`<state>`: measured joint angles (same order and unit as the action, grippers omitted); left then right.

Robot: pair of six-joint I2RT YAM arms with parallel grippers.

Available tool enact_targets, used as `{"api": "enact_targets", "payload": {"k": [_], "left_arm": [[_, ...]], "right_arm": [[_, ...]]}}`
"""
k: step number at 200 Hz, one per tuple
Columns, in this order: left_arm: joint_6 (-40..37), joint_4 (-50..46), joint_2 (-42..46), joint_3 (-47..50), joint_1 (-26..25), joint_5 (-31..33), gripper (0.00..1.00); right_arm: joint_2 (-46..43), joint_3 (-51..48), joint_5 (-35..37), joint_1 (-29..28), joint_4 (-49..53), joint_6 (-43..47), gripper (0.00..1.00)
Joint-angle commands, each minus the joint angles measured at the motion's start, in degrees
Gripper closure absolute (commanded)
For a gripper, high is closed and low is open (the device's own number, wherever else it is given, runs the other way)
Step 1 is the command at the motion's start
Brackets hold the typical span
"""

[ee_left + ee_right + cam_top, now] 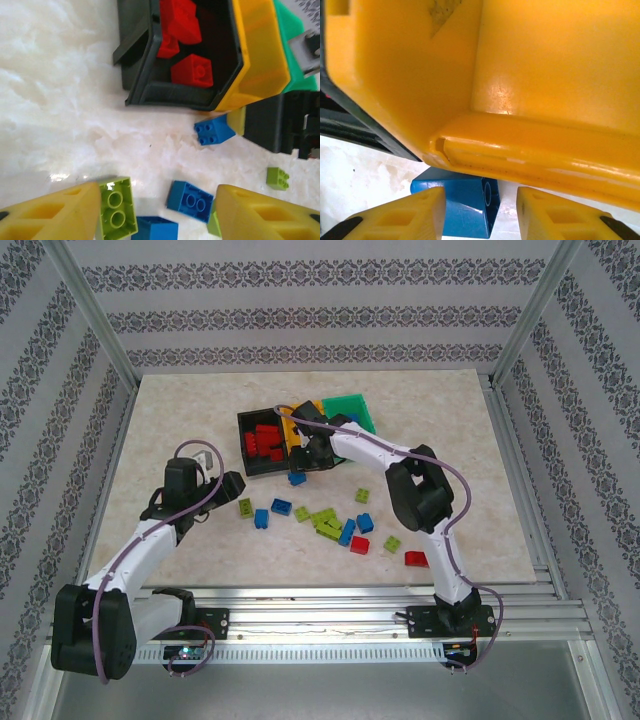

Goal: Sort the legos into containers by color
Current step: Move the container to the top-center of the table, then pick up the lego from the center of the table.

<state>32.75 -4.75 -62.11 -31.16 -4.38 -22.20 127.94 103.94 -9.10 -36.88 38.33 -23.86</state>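
While both grippers hang with jaws parted and nothing clasped, loose legos point(325, 520) lie scattered on the table point(180, 420) in front of the containers point(268, 473).

Bare tabletop stretches wide to either side of the bins, every brick well inside its edges — the crowding is in the middle. The right gripper point(480, 200) hovers at the front lip of the orange-yellow bin point(530, 75), a blue brick point(465, 210) on the table below showing between its fingers. The left gripper point(157, 195) is well above the table, a lime brick point(117, 207) just beside one finger and a second blue brick point(190, 200) near the other. Red bricks point(192, 70) sit in the black bin point(150, 92), the green bin point(292, 55) ends the row — and the right gripper's dark body stands over the orange-yellow bin.
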Motion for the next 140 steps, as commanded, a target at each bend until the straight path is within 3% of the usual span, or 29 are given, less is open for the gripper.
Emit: {"api": "enact_targets", "payload": {"k": [1,53,140], "left_arm": [[-2.77,-5.85,1.43,0.99,0.7,-0.13,0.35],[-0.42,-1.52,0.12,4.35,1.15,-1.64,0.34],[-0.5,-2.34,-0.13,5.41,1.78,-2.28,0.33]], "right_arm": [[-5.73,-4.23,0.65,-0.46,0.97,1.8,0.53],[-6.26,-9.29,1.65,-1.76,0.27,3.36,0.36],[4.64,3.92,2.72,-3.9,3.14,4.78,0.36]]}}
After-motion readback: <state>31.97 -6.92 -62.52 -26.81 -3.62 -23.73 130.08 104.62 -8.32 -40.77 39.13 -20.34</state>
